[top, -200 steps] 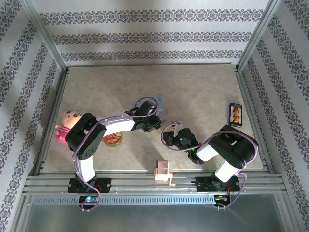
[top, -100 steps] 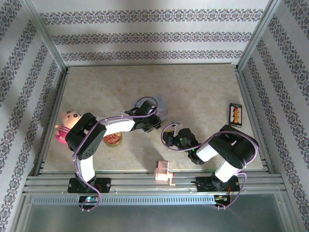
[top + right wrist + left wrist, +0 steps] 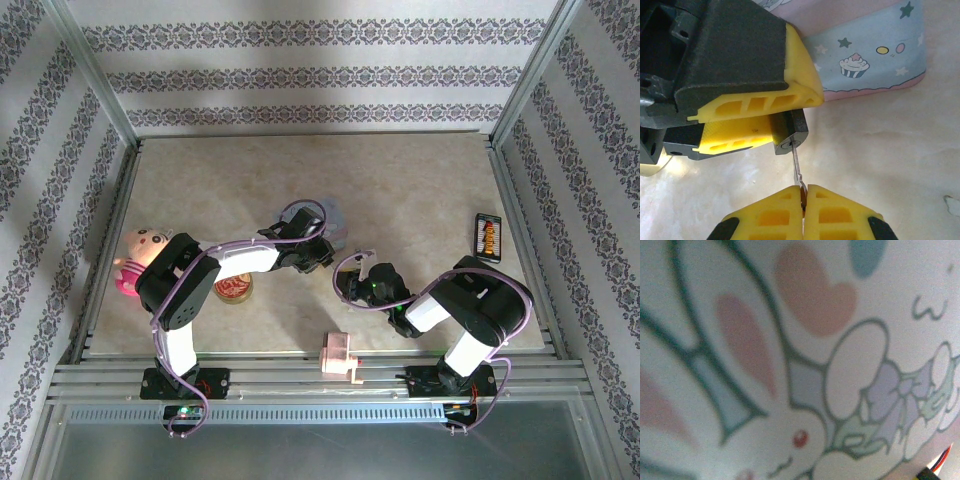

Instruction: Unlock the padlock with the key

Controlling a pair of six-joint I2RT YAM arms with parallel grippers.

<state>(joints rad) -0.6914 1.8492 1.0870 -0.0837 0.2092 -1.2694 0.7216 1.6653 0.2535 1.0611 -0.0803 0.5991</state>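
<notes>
The small dark padlock (image 3: 790,134) is clamped between the yellow fingers of my left gripper (image 3: 792,117), its keyhole face toward the right wrist camera. The thin metal key (image 3: 797,167) runs from the keyhole down into my right gripper (image 3: 803,187), which is shut on the key's head. From above, the left gripper (image 3: 322,256) and right gripper (image 3: 350,284) meet tip to tip at mid-table; padlock and key are too small to make out there. The left wrist view is a close blur of the tin's bunny print (image 3: 800,390), with no fingers in it.
The pale blue tin (image 3: 865,55) lies just behind the left gripper, also the tin (image 3: 336,218) from above. A pink plastic block (image 3: 340,355) sits at the near edge, a doll (image 3: 140,255) and round can (image 3: 235,290) at left, a black packet (image 3: 488,237) at right.
The right arm has not moved. The left arm and the other objects hold their places.
</notes>
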